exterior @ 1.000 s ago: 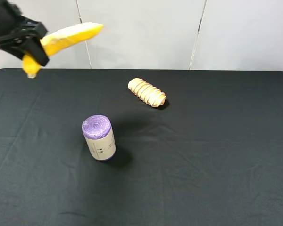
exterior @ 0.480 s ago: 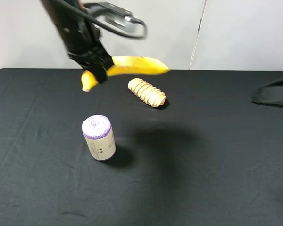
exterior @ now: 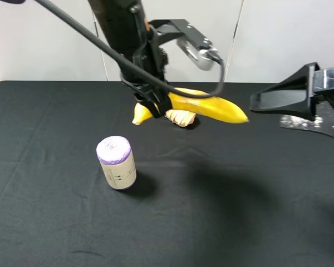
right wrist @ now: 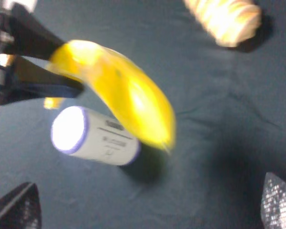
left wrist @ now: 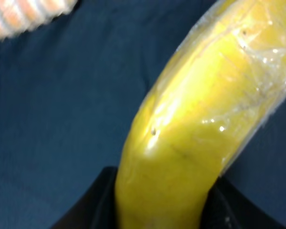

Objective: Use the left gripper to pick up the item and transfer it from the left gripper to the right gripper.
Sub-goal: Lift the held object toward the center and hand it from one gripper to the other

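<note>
The yellow banana (exterior: pixel 209 107) hangs in the air over the back middle of the table, its long end pointing right. My left gripper (exterior: pixel 157 103) is shut on it near its left end. In the left wrist view the banana (left wrist: pixel 195 119) fills the frame between the black fingers (left wrist: pixel 93 202). My right gripper (exterior: pixel 267 113) is open and empty, just right of the banana's tip and apart from it. The right wrist view shows the banana (right wrist: pixel 119 90) ahead, between its spread fingertips (right wrist: pixel 16 210).
A ridged tan bread loaf (exterior: pixel 181 117) lies on the black table (exterior: pixel 239 211) behind the banana, mostly hidden; it also shows in the right wrist view (right wrist: pixel 224 16). A purple-topped cylinder (exterior: pixel 117 162) stands left of centre, seen too from the right wrist (right wrist: pixel 93 136).
My left arm has carried the banana from the far left to the middle and lower. My right gripper has come in from the right edge toward the banana's tip.
</note>
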Action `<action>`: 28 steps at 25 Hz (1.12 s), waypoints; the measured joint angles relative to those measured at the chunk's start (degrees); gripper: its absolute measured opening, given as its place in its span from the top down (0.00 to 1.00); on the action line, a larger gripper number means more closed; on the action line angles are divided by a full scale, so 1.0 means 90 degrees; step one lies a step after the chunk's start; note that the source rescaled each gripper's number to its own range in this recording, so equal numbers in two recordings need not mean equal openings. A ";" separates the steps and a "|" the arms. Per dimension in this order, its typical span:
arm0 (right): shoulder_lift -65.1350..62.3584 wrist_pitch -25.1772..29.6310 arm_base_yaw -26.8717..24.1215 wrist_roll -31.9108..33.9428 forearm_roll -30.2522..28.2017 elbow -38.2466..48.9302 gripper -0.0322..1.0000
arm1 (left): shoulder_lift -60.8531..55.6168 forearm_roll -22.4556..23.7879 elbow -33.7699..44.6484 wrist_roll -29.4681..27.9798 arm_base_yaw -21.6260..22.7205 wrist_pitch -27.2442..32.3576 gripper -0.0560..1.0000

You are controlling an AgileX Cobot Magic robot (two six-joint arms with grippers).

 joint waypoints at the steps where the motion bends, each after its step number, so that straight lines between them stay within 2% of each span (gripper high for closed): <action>1: 0.0123 0.0091 0.0000 -0.0194 0.0160 0.0000 0.00 | 0.0000 0.0000 0.0000 0.0025 -0.0091 -0.0034 0.95; 5: 0.0539 0.0426 0.0000 -0.0968 0.0763 -0.0008 0.00 | 0.0000 0.0000 0.0000 0.0075 -0.0339 -0.0209 0.95; 9: 0.0878 0.0586 0.0000 -0.1477 0.1098 -0.0008 0.00 | 0.0000 -0.0023 0.0000 0.0118 -0.0396 -0.0271 0.95; 28: 0.1979 0.0729 0.0000 -0.2524 0.1557 -0.0019 0.00 | 0.0000 -0.0073 0.0000 0.0118 -0.0396 -0.0597 0.95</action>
